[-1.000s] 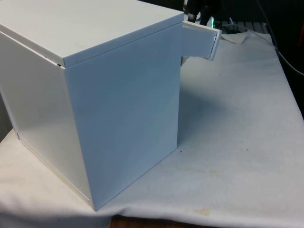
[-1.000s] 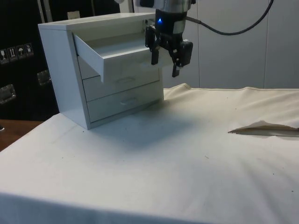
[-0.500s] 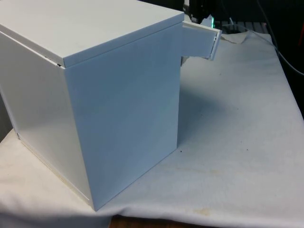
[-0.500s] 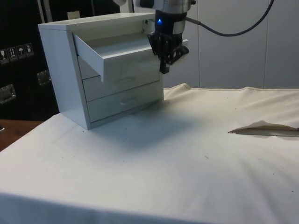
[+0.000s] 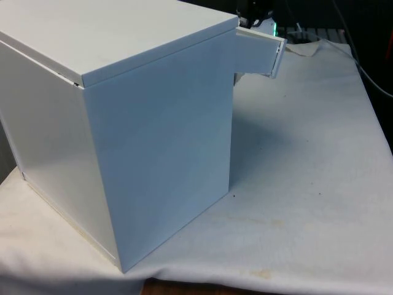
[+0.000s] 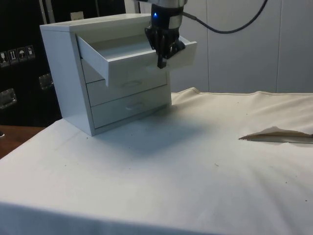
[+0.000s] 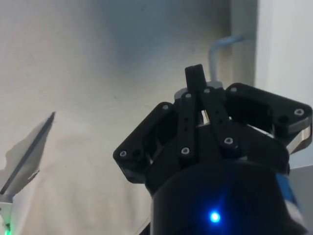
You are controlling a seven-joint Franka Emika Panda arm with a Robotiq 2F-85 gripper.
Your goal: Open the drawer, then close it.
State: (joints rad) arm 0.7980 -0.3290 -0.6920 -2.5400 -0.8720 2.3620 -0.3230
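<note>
A white chest of drawers (image 6: 68, 73) stands on the cloth, and in the front view it turns its plain side (image 5: 153, 123) to me. Its top drawer (image 6: 132, 54) is pulled out; in the front view its end (image 5: 263, 54) sticks out past the chest's corner. My gripper (image 6: 161, 62) hangs right at the drawer's front panel, its black fingers pressed together with nothing between them. In the wrist view the shut fingertips (image 7: 194, 74) point towards the drawer's thin metal handle (image 7: 219, 46), just short of it.
The two lower drawers (image 6: 129, 95) are closed. A flat brownish sheet (image 6: 276, 134) lies on the cloth to the right in the side view; the same sheet (image 7: 24, 159) shows in the wrist view. Open cloth (image 6: 171, 166) stretches in front of the chest.
The gripper's fingers have closed from wide open. The gripper has shifted towards the drawer's front panel. The drawer has not moved.
</note>
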